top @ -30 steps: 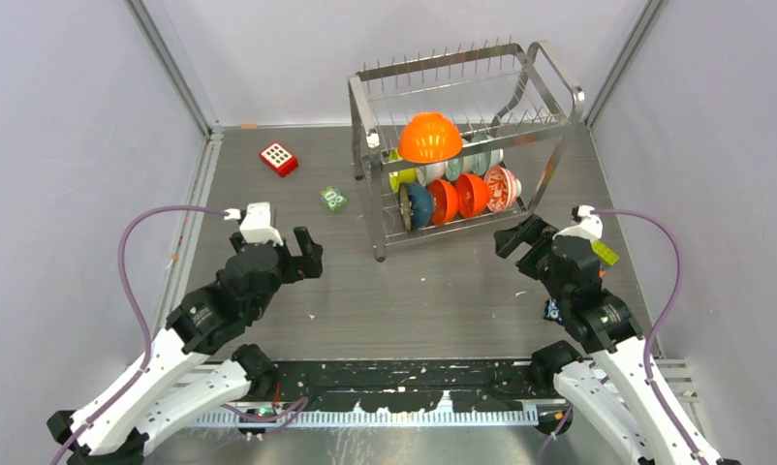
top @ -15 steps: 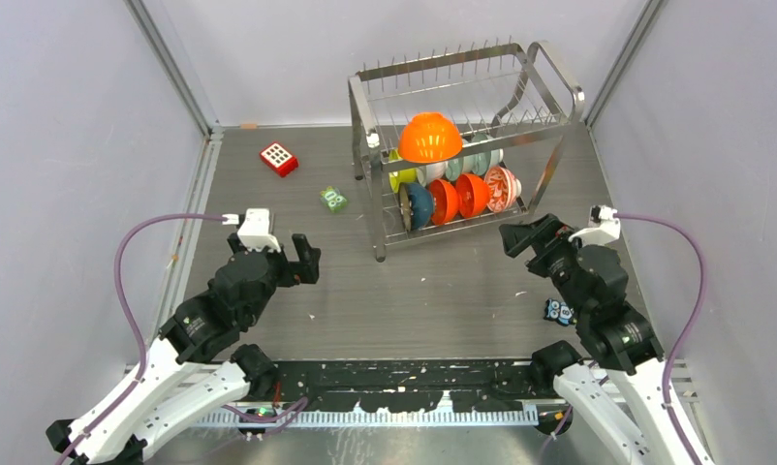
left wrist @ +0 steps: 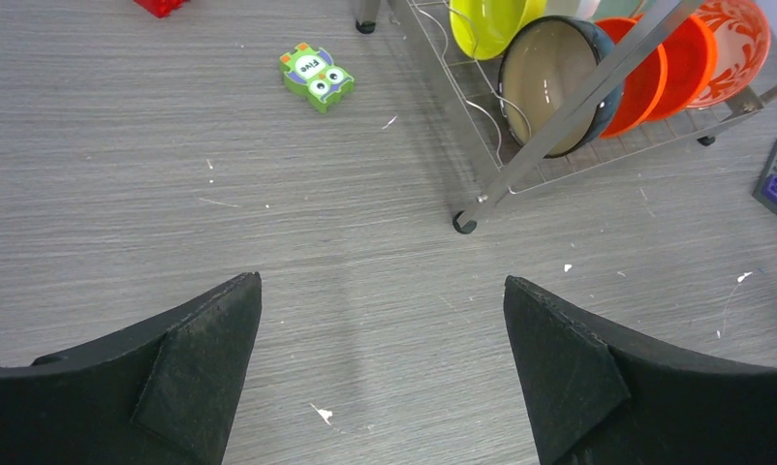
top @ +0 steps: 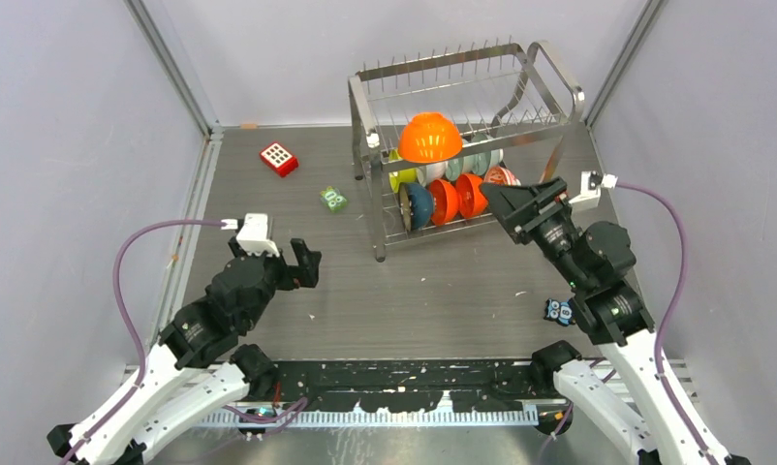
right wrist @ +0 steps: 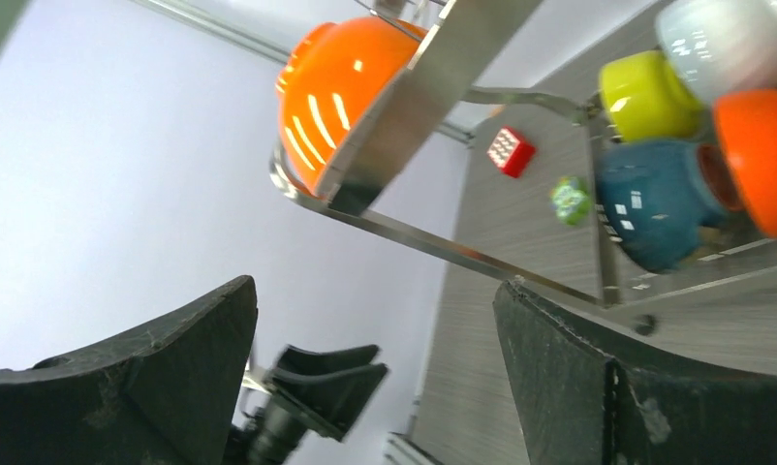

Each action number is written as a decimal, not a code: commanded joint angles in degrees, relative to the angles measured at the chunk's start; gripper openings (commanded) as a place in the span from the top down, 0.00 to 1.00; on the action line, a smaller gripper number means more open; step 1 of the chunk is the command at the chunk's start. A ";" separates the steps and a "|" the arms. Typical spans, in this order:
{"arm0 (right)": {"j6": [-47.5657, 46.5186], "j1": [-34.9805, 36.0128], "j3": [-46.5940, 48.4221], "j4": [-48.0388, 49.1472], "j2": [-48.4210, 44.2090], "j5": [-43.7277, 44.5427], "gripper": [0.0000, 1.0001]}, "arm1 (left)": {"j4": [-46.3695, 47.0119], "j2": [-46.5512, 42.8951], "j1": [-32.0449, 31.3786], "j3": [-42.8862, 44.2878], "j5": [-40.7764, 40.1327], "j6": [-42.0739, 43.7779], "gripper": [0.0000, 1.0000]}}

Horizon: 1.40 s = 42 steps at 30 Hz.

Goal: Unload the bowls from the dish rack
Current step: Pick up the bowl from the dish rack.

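Note:
The steel wire dish rack [top: 535, 58] stands at the back right of the table. An orange bowl [top: 429, 137] lies upside down on its upper tier. The lower tier holds a row of bowls: lime-yellow [top: 401, 177], dark blue [top: 416, 204], orange [top: 444, 200], another orange [top: 470, 193], pale teal [top: 479, 155] and red-and-white patterned [top: 502, 175]. My right gripper [top: 512, 204] is open and empty, right at the rack's front right, beside the patterned bowl. My left gripper [top: 303, 260] is open and empty over bare table, left of the rack. The left wrist view shows the dark blue bowl [left wrist: 554, 82].
A red block with white dots [top: 279, 158] lies at the back left. A green owl brick [top: 333, 200] lies left of the rack. A blue owl brick [top: 559, 311] lies on the table by my right arm. Side walls close in the table.
My right gripper has risen and moved back and left, from above the table up to the rack's front right. My left arm has stayed almost still.

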 commanded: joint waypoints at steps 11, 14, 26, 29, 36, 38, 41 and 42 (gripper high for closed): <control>13.98 10.03 3.17 20.60 10.85 11.52 0.13 | 5.74 -4.32 -0.10 -2.30 0.49 1.48 0.06; 13.26 14.12 3.89 20.98 12.71 16.58 0.16 | 4.79 -4.01 -0.10 -1.79 -0.61 1.18 0.07; 13.26 18.28 1.90 29.76 16.88 25.06 0.23 | 4.82 -5.61 -0.13 -2.10 -1.26 1.13 0.07; 12.66 18.51 1.97 31.20 18.61 25.10 0.25 | 4.99 -5.95 -0.10 -2.11 -1.00 1.15 0.07; 11.67 18.52 1.68 33.64 20.25 25.50 0.32 | 5.40 -7.02 -0.12 -2.58 -0.97 1.43 0.07; 11.54 18.51 1.50 34.59 20.42 25.56 0.35 | 5.53 -7.12 -0.10 -2.60 -0.98 1.39 0.07; 11.73 18.49 0.92 36.29 20.82 25.54 0.38 | 5.64 -6.82 -0.12 -2.60 -0.91 1.49 0.07; 11.84 18.53 0.78 36.75 20.91 25.53 0.39 | 5.58 -6.77 -0.12 -2.60 -0.89 1.49 0.07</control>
